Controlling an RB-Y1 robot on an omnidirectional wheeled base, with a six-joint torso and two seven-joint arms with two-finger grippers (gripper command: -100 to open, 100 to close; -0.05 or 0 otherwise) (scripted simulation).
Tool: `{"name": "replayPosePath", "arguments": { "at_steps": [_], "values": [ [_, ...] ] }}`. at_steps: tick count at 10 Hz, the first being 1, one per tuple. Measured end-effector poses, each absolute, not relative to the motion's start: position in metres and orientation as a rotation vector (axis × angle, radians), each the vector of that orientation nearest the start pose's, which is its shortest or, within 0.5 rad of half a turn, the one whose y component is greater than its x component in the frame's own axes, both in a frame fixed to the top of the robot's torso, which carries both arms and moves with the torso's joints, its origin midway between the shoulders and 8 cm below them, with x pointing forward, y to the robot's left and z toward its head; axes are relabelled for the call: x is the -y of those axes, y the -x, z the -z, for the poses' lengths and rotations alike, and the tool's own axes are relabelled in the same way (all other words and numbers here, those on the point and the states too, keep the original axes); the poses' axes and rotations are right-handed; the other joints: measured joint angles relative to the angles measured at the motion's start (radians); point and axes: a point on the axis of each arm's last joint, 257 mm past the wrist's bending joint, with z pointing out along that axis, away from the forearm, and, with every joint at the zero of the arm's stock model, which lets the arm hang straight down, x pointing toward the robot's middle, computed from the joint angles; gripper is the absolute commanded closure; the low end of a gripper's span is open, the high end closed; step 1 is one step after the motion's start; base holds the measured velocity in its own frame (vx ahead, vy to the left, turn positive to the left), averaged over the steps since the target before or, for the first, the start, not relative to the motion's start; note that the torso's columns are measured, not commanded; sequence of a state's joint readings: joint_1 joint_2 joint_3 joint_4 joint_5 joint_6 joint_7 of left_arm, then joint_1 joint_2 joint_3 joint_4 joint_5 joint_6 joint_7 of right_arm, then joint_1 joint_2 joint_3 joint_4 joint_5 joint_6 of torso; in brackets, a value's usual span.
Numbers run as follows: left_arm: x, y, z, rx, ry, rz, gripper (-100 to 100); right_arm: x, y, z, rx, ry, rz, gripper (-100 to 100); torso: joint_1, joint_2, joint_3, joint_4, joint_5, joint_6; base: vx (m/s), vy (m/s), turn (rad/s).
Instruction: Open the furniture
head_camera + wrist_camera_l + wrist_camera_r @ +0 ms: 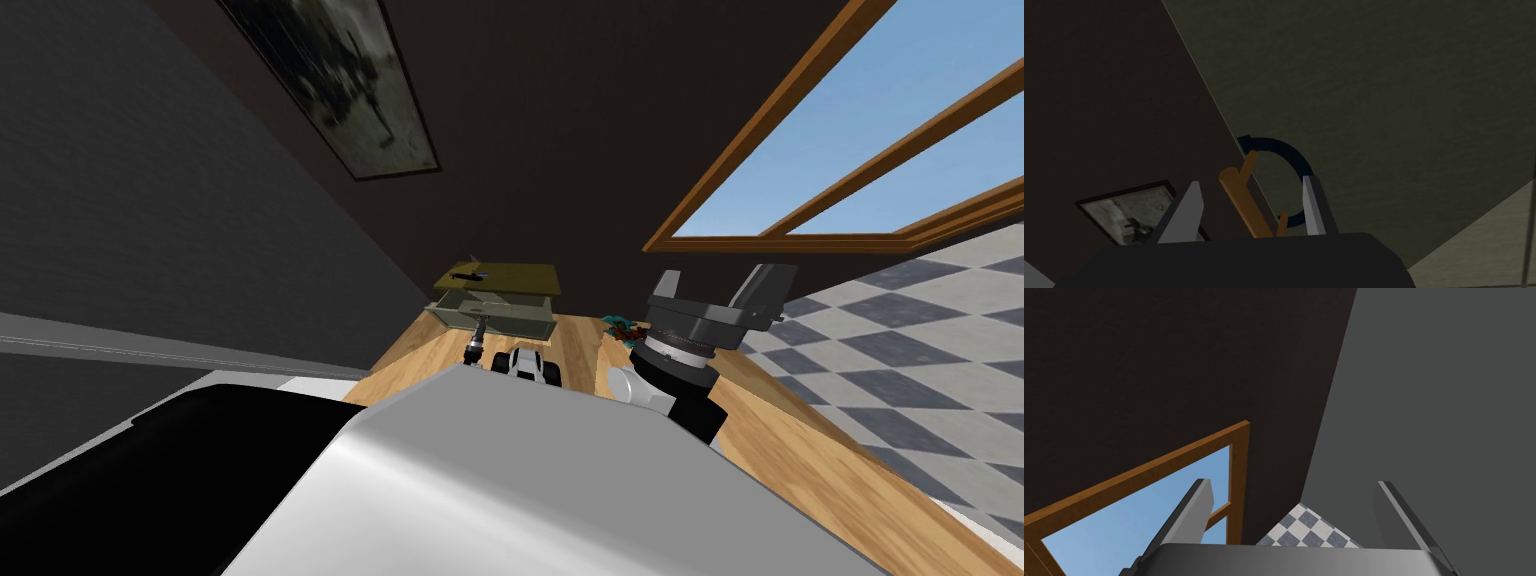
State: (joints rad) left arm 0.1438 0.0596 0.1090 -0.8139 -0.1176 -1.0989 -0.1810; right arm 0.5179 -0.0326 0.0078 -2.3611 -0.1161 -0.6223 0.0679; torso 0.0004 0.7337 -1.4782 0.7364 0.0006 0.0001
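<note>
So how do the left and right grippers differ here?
The left gripper has a brown handle between its fingers, at the olive cabinet; the right gripper holds nothing. The left's fingers stand closer together than the right's. In the head view the right is raised, away from the cabinet. Both are open.

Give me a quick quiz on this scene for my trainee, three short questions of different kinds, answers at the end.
1. True or false: the right gripper is shut.
2. What sits between the fingers of the left gripper? A) an orange-brown handle B) a blue cup C) a white knob
3. Fill in: the small cabinet by the wall is ____ in colour.
Key: 1 false, it is open; 2 A; 3 olive green.
</note>
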Motion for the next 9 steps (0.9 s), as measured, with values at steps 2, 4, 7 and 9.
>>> {"name": "replayPosePath", "arguments": {
  "at_steps": [2,4,7,9],
  "values": [
    [-0.288,-0.399,0.355,-1.170,0.847,1.012,-100,0.283,-0.301,-0.075,-0.450,-0.536,-1.351,0,0.003,-0.006,-0.003,-0.001,0.001,0.000,-0.072,-0.035,0.020],
    [-0.293,-0.416,0.349,-1.171,0.846,1.013,-100,0.283,-0.301,-0.075,-0.450,-0.536,-1.351,0,0.001,0.002,0.001,0.001,0.000,0.000,-0.045,-0.016,0.012],
    [-0.298,-0.445,0.333,-1.175,0.841,1.017,-100,0.283,-0.301,-0.075,-0.450,-0.536,-1.351,0,-0.001,0.007,0.004,0.003,-0.001,0.000,-0.093,-0.024,0.022],
    [-0.302,-0.464,0.322,-1.181,0.843,1.018,-100,0.283,-0.301,-0.075,-0.450,-0.536,-1.351,0,-0.001,0.007,0.003,0.004,-0.002,-0.001,-0.113,-0.032,0.022]
  ]
}}
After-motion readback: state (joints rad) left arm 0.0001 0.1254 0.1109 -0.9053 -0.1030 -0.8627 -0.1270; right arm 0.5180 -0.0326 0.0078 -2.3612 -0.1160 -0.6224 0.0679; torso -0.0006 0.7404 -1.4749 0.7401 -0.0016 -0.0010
